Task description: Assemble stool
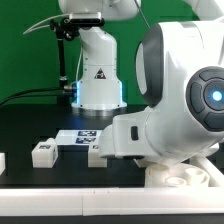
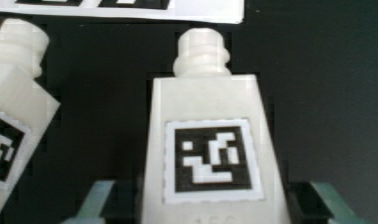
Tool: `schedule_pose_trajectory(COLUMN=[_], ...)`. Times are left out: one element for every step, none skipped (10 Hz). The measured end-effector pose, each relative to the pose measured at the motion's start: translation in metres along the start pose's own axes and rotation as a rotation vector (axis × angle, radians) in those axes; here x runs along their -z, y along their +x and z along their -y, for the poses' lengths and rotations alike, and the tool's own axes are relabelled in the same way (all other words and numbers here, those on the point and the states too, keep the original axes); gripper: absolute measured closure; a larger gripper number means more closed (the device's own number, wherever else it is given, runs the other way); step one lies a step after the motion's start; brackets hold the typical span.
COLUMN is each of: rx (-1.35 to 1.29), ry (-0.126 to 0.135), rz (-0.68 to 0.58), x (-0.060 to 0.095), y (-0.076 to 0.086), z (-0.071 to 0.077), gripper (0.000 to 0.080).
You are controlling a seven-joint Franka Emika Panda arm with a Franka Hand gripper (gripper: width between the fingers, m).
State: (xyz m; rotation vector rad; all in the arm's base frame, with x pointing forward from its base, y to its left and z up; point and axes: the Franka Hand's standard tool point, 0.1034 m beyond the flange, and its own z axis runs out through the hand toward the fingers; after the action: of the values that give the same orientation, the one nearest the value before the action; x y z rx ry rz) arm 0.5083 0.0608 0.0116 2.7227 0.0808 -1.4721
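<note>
In the wrist view a white stool leg (image 2: 207, 130) with a black-and-white tag lies on the black table, pegged end pointing away. My gripper (image 2: 211, 202) is closed on its near end, with a finger on each side of the leg. A second leg (image 2: 17, 100) lies beside it. In the exterior view my gripper is low over a leg (image 1: 96, 155), its fingers mostly hidden by the wrist. Another leg (image 1: 42, 152) lies further to the exterior view's left. The round seat (image 1: 185, 178) shows partly under the arm.
The marker board (image 1: 80, 137) lies behind the legs and also shows in the wrist view (image 2: 115, 8). The robot base (image 1: 98, 75) stands at the back. A white part (image 1: 2, 160) sits at the left edge. A long white bar (image 1: 70, 200) edges the table front.
</note>
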Motion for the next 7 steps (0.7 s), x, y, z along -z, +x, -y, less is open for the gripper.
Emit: schedule_pose_trajectory(rx=[0.000, 0.017, 0.065, 0.107, 0.124, 0.123, 0.123], ry=[0.000, -0.001, -0.002, 0.000, 0.002, 0.003, 0.002], rz=[0.000, 0.006, 0.020, 0.010, -0.023, -0.031, -0.077], x=[0.000, 0.004, 0.025, 0.047, 0.063, 0.067, 0.070], y=[0.000, -0.004, -0.022, -0.037, -0.047, -0.050, -0.041], z=[0.000, -0.001, -0.003, -0.006, -0.009, -0.010, -0.009], gripper=[0.0464, 0.0464, 0.0462, 0.0462, 0.0462, 0.0462, 0.0462])
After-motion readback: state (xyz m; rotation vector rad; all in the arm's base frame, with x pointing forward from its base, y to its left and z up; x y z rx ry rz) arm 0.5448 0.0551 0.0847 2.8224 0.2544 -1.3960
